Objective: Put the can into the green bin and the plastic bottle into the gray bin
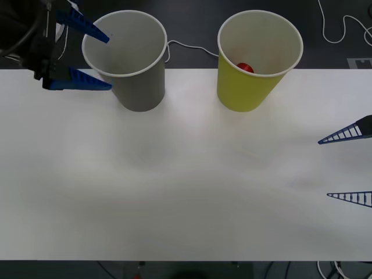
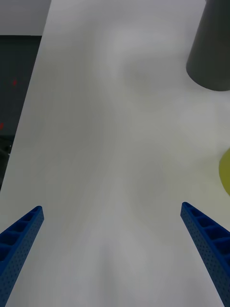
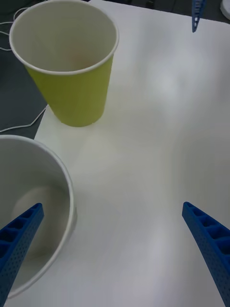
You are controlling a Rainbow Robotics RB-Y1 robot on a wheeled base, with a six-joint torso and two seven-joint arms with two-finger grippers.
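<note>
Red can down inside the green bin, upper right of middle in the front view, far from both sets of jaws. Gray bin just left of it on the white table. Left gripper wide open at the gray bin's rim, upper left. Right gripper wide open too, holding nothing, at the right edge.

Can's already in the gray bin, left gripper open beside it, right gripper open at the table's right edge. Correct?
Not quite. The front view shows the can inside the green bin, not the gray bin. The rest holds: left gripper open by the gray bin, right gripper open at the right edge.
</note>
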